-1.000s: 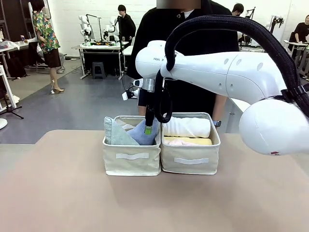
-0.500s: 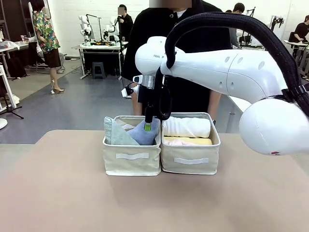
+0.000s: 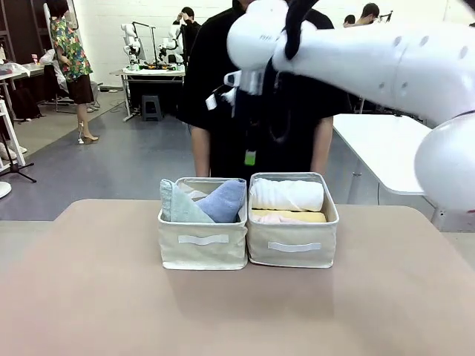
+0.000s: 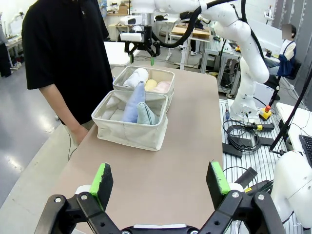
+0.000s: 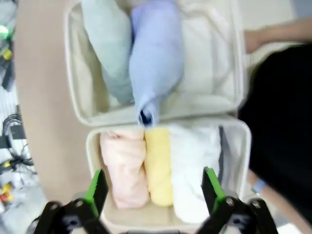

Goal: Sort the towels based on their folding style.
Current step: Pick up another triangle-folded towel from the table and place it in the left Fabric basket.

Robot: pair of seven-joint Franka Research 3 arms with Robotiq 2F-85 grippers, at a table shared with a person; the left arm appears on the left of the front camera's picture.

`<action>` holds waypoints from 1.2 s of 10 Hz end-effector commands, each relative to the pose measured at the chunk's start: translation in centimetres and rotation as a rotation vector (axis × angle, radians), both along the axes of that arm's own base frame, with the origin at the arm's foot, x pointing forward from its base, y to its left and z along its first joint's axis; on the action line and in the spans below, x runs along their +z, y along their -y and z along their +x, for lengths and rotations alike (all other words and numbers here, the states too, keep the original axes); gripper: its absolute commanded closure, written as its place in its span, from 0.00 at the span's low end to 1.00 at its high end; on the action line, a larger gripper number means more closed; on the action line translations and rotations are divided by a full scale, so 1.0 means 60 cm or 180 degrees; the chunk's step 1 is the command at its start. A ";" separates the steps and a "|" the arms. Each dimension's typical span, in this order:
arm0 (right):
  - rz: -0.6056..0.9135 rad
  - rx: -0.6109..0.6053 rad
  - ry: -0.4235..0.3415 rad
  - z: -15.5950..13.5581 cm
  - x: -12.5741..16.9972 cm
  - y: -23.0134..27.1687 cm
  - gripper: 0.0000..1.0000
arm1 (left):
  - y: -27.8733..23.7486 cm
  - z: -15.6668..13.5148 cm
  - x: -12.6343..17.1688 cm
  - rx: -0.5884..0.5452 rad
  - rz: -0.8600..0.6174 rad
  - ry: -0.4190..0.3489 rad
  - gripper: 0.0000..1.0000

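Observation:
Two cream baskets stand side by side mid-table. The left basket (image 3: 200, 252) holds two cone-folded towels, a pale grey-green one (image 3: 176, 205) (image 5: 108, 48) and a light blue one (image 3: 224, 200) (image 5: 157, 53). In the right basket (image 3: 293, 256) lie rolled towels: white (image 3: 288, 195) (image 5: 195, 170), yellow (image 3: 291, 216) (image 5: 158, 165) and pale pink (image 5: 124, 168). My right gripper (image 3: 250, 157) (image 5: 153, 190) hangs open and empty well above the baskets. My left gripper (image 4: 160, 178) is open, empty, and far from the baskets (image 4: 130, 131).
A person in a black shirt (image 3: 223, 89) stands right behind the baskets at the far edge, arms down. The tan table (image 3: 111, 297) is bare in front of and beside the baskets. A white table (image 3: 378, 148) stands at the back right.
My right gripper has lifted up and to the right from the light blue towel in the left basket, leaving it there. The person has shifted a little to the left.

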State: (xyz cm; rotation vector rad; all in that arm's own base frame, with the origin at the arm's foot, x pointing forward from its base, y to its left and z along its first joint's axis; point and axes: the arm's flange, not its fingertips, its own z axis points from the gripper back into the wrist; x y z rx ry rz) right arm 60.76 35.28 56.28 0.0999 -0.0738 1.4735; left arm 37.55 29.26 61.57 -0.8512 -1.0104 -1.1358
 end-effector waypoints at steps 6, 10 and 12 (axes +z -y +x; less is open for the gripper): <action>0.0793 -0.1298 0.0437 -0.184 0.033 0.387 0.00 | 0.003 -0.003 0.004 0.0049 -0.0019 -0.0027 0.00; 0.0920 -0.2012 0.0367 -0.181 0.021 0.431 0.00 | 0.003 -0.003 0.004 0.0049 -0.0019 -0.0027 0.00; 0.0866 -0.1601 0.0437 -0.196 0.041 0.457 0.00 | 0.003 -0.003 0.004 0.0049 -0.0019 -0.0027 0.00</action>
